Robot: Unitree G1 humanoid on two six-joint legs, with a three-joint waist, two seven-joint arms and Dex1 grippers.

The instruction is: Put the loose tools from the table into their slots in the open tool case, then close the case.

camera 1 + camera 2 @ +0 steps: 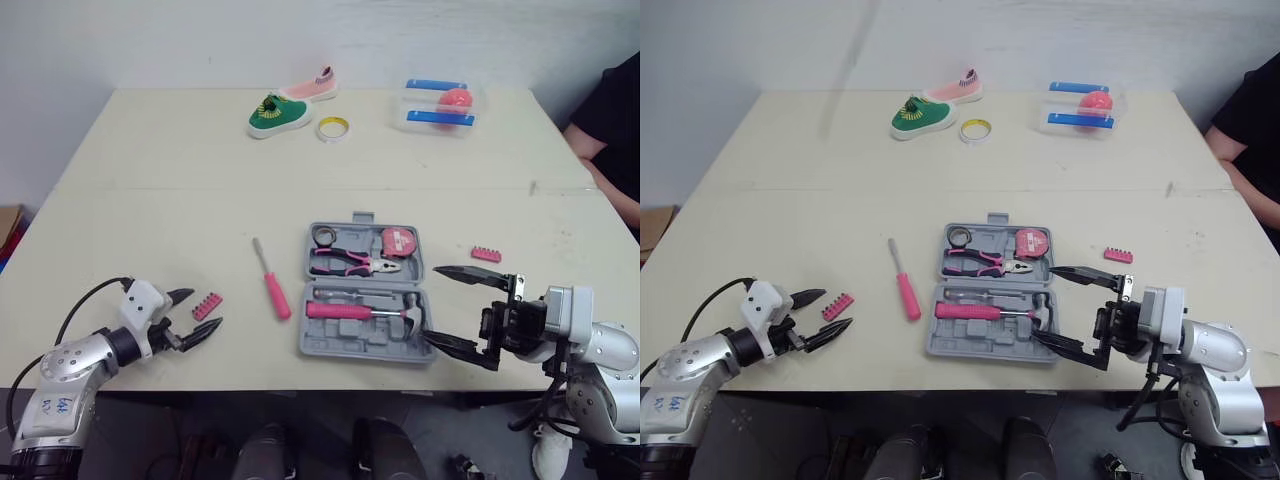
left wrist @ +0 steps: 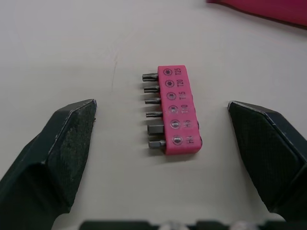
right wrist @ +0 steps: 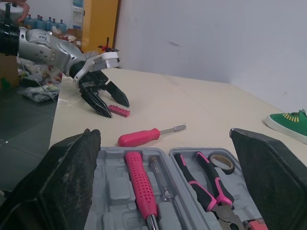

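Even, bright light (soft shadows), sharp.

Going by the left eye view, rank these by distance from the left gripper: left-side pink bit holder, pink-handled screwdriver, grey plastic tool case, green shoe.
1. Pink bit holder, between the open left gripper fingers.
2. Pink-handled screwdriver, to its right.
3. Grey plastic tool case, further right, centre.
4. Green shoe, far back.

Silver arms, white wrists, black cable (image 1: 80,303); black left claw (image 1: 206,308), right claw (image 1: 431,303).
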